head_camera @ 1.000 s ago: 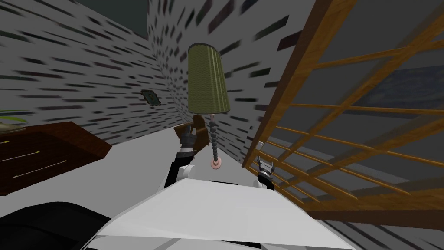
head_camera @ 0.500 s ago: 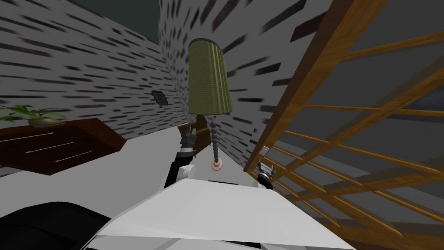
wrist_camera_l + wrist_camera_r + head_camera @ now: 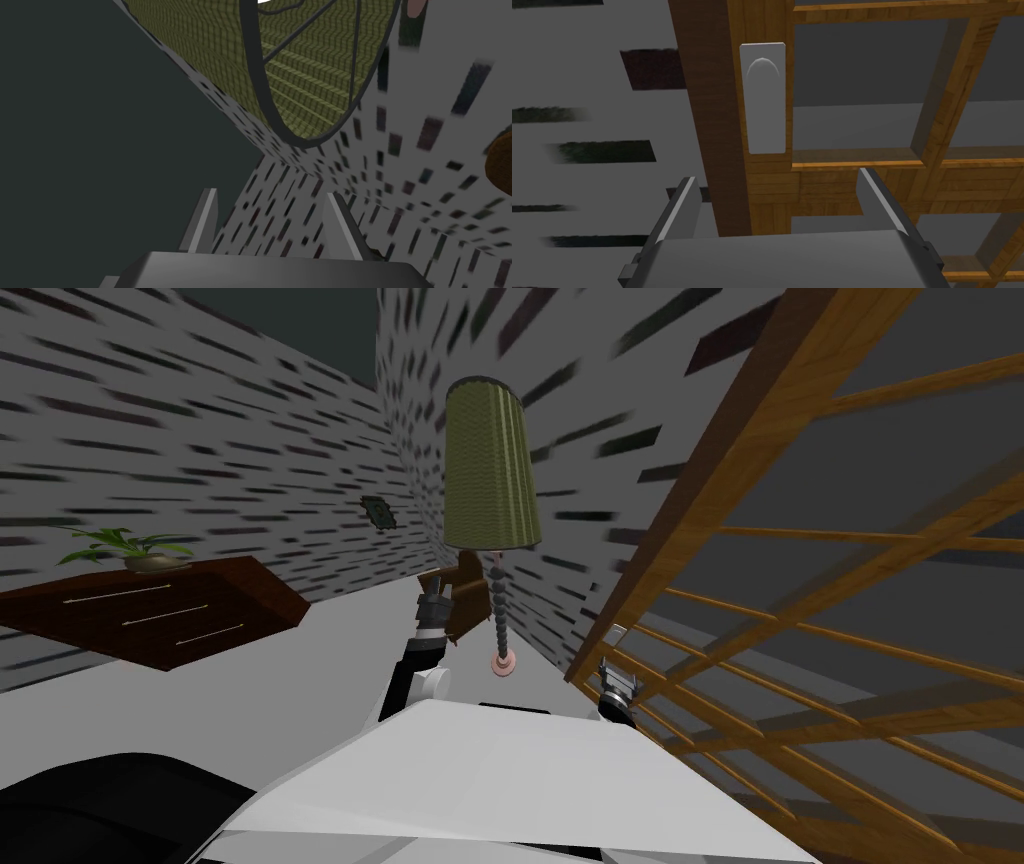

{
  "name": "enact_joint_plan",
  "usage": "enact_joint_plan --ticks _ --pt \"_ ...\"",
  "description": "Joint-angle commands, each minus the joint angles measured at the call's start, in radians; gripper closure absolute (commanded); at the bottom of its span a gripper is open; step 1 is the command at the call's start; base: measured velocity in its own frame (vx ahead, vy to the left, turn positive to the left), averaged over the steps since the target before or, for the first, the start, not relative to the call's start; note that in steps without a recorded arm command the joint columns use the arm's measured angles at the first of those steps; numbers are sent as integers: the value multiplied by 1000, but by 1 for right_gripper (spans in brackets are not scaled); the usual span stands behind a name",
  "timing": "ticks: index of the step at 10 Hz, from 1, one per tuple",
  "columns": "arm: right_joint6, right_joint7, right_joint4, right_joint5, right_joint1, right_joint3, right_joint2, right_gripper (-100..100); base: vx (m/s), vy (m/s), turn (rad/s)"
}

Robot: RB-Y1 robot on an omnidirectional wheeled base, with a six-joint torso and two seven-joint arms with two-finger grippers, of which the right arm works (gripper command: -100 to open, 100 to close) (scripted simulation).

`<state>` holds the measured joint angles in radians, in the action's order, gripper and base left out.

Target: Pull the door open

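Hovering near the grey handle plate point(image 3: 763, 97) on the wooden door point(image 3: 769, 192), the right end effector point(image 3: 777, 176) gapes wide, gripping nothing.

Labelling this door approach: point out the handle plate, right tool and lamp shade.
handle plate point(image 3: 763, 97), right wrist view, middle of the grey plate.
right tool point(image 3: 777, 176), right wrist view, midway between its fingertips.
lamp shade point(image 3: 488, 468), head view, middle of the green shade.

No writing, number or sign is readable on the door point(image 3: 772, 185), handle plate point(image 3: 763, 100) or lamp point(image 3: 490, 468).
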<state>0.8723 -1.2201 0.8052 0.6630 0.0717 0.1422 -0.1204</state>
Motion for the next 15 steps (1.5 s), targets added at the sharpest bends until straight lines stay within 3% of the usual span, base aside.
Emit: enact_joint_plan --ticks 1,2,4,15 --pt "8 -15 -14 17 14 -7 -21 -100 -155 85 84" --pt "13 -30 -19 33 31 -15 -41 -100 -109 72 116" --pt "18 -42 -23 46 42 -24 -58 -100 58 -22 32" --pt "23 -59 -19 58 36 -46 -75 -100 182 -100 -20"
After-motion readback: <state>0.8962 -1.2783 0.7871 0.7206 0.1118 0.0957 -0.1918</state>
